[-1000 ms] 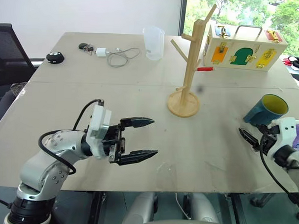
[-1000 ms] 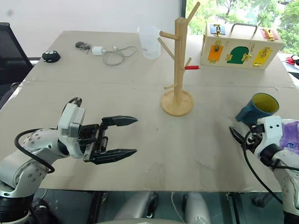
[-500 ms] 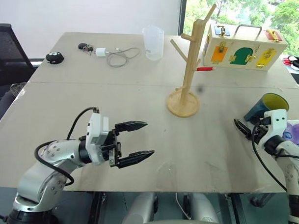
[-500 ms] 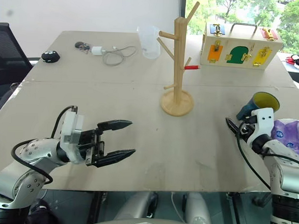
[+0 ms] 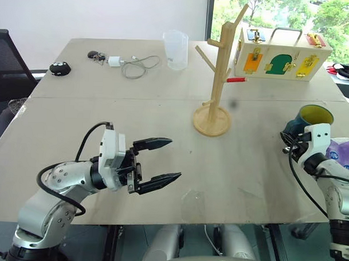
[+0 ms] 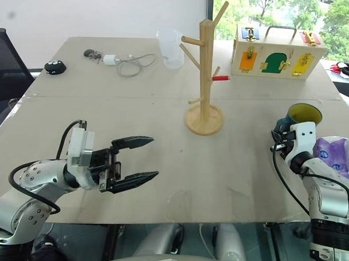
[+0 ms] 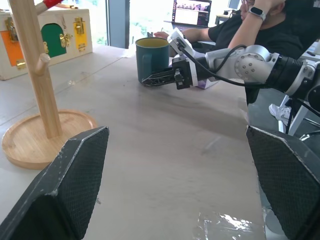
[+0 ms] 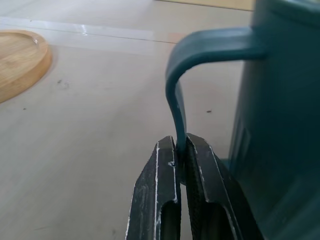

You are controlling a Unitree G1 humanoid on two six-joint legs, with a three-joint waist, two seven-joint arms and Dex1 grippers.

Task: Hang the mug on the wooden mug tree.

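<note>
Right end effector [image 8: 181, 150], at the right edge of the frame, is pinched closed on the thin loop handle of the mug [image 5: 308, 121], which stands upright on the counter [image 5: 163, 113] with its yellow interior showing. Left end effector [image 5: 162, 160], lower left of the frame, hangs above the counter with both black fingers spread apart, holding nothing. Centre frame, well apart from the mug, stands the wooden mug tree [image 5: 217, 80] on its round base; behind it, at upper right, sits a cream box [image 5: 277, 54] with coloured doors.
</note>
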